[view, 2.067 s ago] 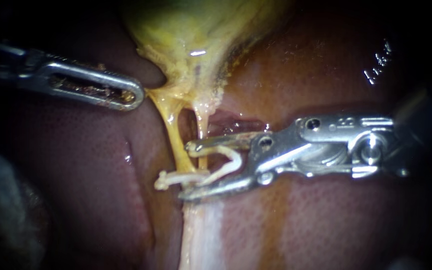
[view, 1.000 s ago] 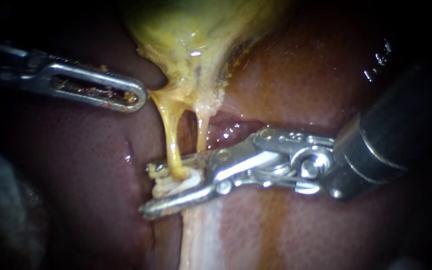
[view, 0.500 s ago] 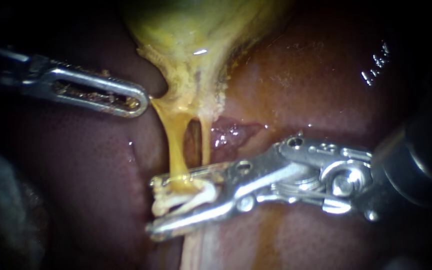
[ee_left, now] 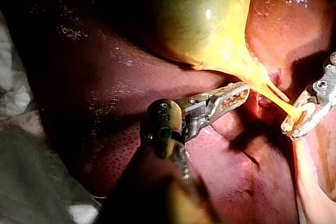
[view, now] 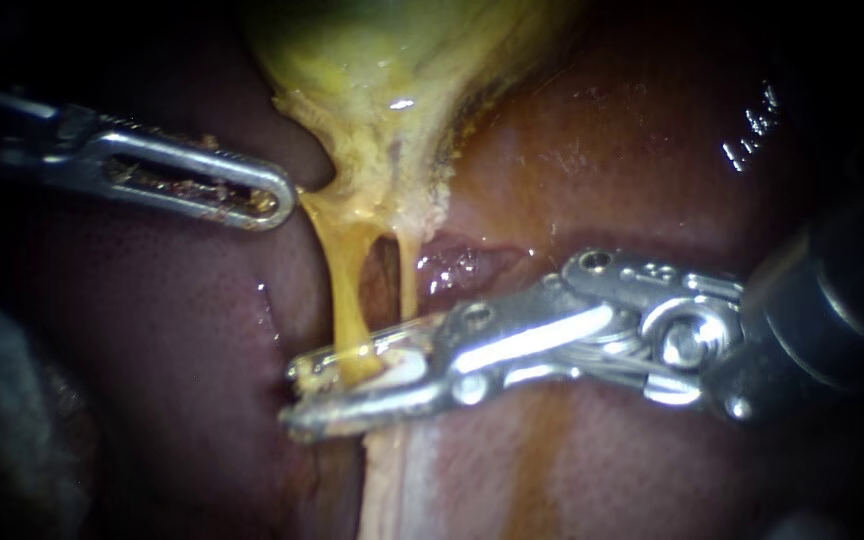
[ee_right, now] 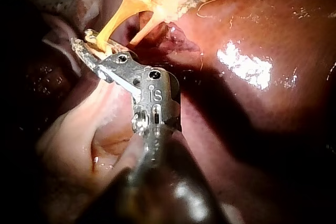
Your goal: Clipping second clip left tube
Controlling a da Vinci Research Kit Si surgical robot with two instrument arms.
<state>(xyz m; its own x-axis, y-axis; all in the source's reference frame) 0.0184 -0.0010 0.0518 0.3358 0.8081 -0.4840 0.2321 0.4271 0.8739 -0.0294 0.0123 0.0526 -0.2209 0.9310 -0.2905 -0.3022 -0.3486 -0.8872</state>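
Your right instrument point(view: 290, 398), a bright metal tip on a dark shaft, has its two long jaws squeezed nearly together across the thin yellow left tube point(view: 344, 290). Only a narrow gap shows between them. In that gap sits a small white clip point(view: 397, 367), pressed by both jaws, one from each side. The left tube runs down into it, so the tube lies right between the jaws, low on its length and well below the gallbladder's neck. The paler, thinner right tube point(view: 407, 285) hangs just beside the left one and passes behind the upper jaw, nearer the hinge.

Your left instrument point(view: 277, 200), a slotted steel tip flecked with brown debris, is well apart from the clip, up at the side of the glistening yellow-green gallbladder point(view: 392, 60). Its jaws lie together on the edge of the neck, where the yellow tissue is drawn out to a point.

Everything rests on the wet, dark red liver point(view: 652, 150), which carries a few bright glints. A pale whitish band of tissue point(view: 392, 480) runs away from under the right instrument's jaws. In the left wrist view a crumpled grey-white sheet point(ee_left: 31, 182) lies beyond the liver's edge, beside your left instrument's shaft. Past that you see only darkness.
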